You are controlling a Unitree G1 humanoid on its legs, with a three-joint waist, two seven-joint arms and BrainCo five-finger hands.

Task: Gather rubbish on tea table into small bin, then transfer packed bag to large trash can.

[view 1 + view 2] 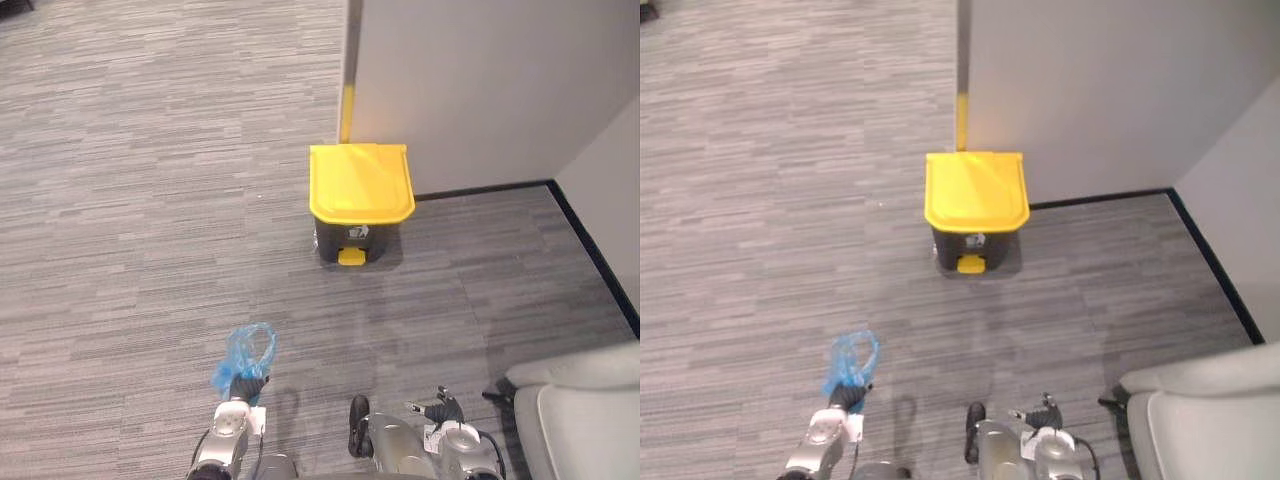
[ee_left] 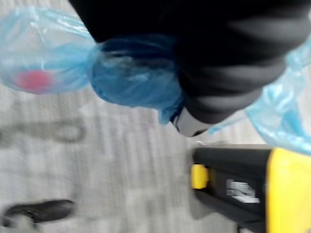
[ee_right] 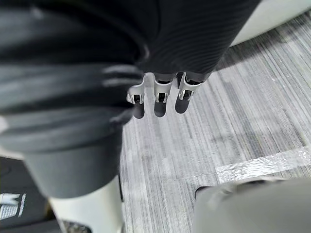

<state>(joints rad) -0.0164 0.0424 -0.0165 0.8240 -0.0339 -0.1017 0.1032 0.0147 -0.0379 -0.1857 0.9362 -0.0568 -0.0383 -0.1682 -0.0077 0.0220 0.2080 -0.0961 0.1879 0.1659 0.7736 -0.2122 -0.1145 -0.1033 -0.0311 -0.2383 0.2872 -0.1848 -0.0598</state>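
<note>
Against the white wall (image 1: 470, 90) stands the large dark trash can with a yellow lid (image 1: 360, 182), lid shut, yellow pedal (image 1: 351, 257) facing the robot. Left hand (image 1: 245, 386): fingers closed on the gathered neck of the translucent blue plastic bag (image 1: 245, 352), well short of the can. Right hand (image 3: 156, 99): low, fingers straight, empty. Recommended: approach, raise the lid first, release only above the opening.

The bag (image 1: 245, 358) is thin, translucent blue plastic film, crinkled and faintly glossy. The trash can (image 1: 360, 195) has smooth yellow plastic on top and a dark, matt plastic body. The floor (image 1: 130, 200) is grey carpet, striped, rough and matt. The wall (image 1: 480, 80) is smooth and matt.
</note>
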